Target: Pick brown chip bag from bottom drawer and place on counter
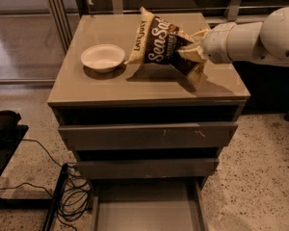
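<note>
The brown chip bag [160, 44] with white "Sea Salt" script hangs tilted over the counter [106, 83], its lower right corner near or touching the top. My gripper [191, 51] comes in from the right on a white arm and is opening at the bag's right end. The bottom drawer [147, 211] is pulled open below, its flat floor showing nothing inside.
A white bowl [103, 57] sits on the counter's left part, just left of the bag. Two flat-fronted drawers [149, 136] are above the open one. Black cables [72, 196] lie on the speckled floor at the left, beside a dark object [2, 124].
</note>
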{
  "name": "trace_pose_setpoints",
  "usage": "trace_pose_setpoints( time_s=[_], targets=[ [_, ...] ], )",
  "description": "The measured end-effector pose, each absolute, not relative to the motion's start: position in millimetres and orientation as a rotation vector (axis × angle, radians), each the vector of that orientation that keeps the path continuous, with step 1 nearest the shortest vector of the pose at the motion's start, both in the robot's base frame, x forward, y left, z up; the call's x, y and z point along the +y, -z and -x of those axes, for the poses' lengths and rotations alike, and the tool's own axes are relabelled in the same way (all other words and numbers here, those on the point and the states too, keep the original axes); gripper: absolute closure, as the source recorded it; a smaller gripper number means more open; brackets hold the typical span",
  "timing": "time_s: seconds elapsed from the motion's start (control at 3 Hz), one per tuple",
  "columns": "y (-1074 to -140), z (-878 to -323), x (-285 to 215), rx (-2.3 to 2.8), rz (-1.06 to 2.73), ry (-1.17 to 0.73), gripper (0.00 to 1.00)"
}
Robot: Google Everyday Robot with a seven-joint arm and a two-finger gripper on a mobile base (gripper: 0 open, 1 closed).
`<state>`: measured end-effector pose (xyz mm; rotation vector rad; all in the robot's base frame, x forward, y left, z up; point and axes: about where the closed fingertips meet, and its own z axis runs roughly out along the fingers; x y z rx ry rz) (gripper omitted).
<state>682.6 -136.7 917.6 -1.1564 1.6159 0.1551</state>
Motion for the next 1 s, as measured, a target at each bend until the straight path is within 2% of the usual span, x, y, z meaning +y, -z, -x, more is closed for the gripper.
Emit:
trace_pose_setpoints(
  time_s=[0.67, 1.0],
  targets=[
    [-917.6, -682.6, -136.7, 1.616, 1.157, -0.155, 0.12],
    [-917.6, -682.6, -136.7, 1.616, 1.157, -0.155, 0.0]
  ],
)
